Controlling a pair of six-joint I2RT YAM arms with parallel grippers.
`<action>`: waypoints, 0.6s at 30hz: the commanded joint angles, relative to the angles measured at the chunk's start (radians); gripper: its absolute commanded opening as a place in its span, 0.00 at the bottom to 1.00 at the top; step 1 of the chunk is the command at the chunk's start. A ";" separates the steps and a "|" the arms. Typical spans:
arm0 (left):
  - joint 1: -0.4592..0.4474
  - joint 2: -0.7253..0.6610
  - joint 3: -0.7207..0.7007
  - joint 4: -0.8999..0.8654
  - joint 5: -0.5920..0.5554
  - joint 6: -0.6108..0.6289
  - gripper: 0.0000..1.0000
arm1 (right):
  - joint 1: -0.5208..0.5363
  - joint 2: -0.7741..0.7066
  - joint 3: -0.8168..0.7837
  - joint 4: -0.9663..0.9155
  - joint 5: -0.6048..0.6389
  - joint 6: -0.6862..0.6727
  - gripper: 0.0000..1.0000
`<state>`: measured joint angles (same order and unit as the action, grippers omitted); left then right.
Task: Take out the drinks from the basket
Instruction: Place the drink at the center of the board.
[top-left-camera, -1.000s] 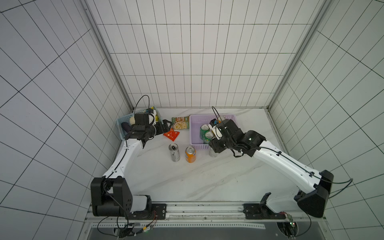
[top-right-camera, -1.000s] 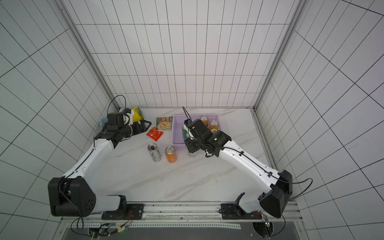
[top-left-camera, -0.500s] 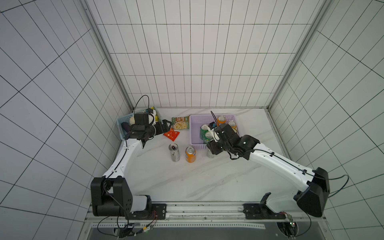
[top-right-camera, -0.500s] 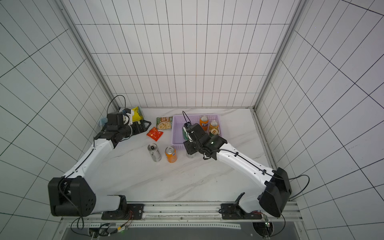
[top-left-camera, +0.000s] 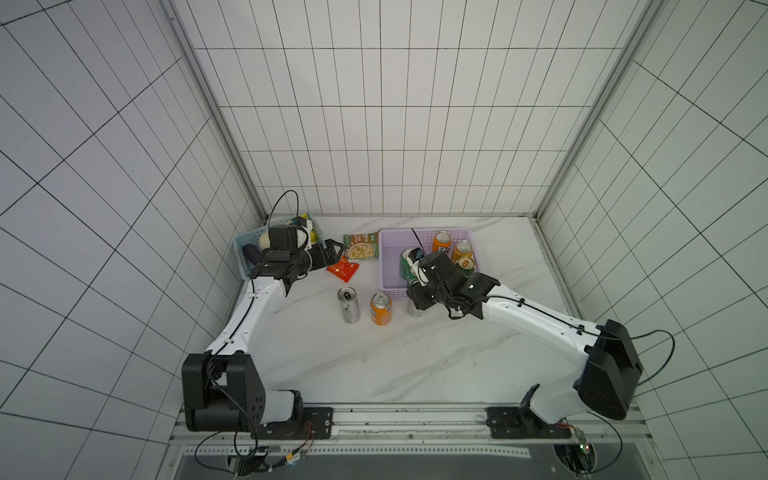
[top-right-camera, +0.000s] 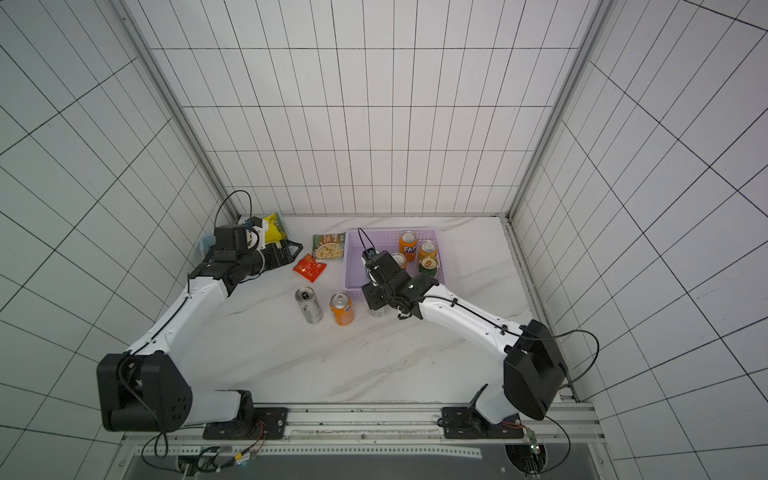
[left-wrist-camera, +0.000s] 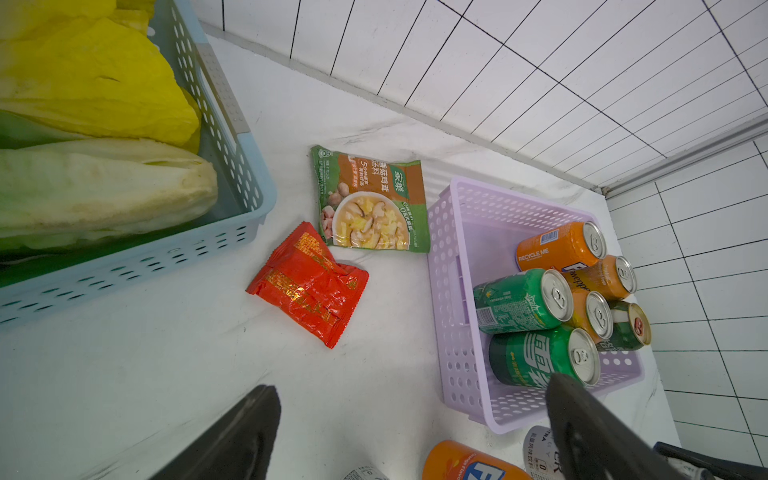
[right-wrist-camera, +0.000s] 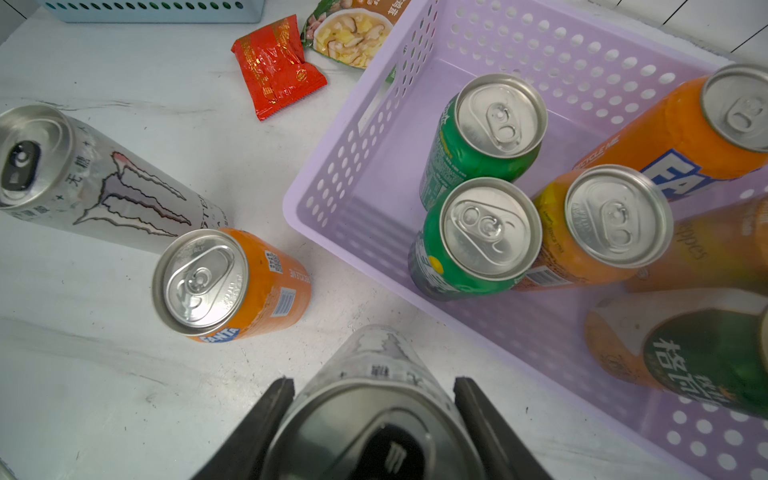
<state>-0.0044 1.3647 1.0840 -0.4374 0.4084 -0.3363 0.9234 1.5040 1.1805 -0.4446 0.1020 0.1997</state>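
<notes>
right gripper (right-wrist-camera: 372, 382) clamped on a silver can (right-wrist-camera: 370, 353) just outside the lilac basket (right-wrist-camera: 332, 174), left gripper (left-wrist-camera: 411, 382) wide apart – empty, basket holding six cans (right-wrist-camera: 490, 232) – green, orange, dark green

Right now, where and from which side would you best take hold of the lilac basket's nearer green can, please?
Probably its upper body just under the rim, from straight above: the green can stands upright, the lilac basket wall blocks a sideways reach, and an orange can crowds one side.
</notes>
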 joint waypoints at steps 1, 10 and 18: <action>0.005 0.010 0.021 0.011 0.012 0.003 0.98 | 0.008 0.008 -0.018 0.089 0.018 0.012 0.42; 0.007 0.013 0.021 0.010 0.015 0.002 0.98 | 0.007 0.042 -0.042 0.109 0.016 0.014 0.42; 0.007 0.011 0.020 0.011 0.016 0.001 0.98 | 0.007 0.047 -0.074 0.129 0.023 0.024 0.43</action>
<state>-0.0025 1.3724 1.0840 -0.4374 0.4145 -0.3367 0.9234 1.5600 1.1328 -0.3851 0.1020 0.2073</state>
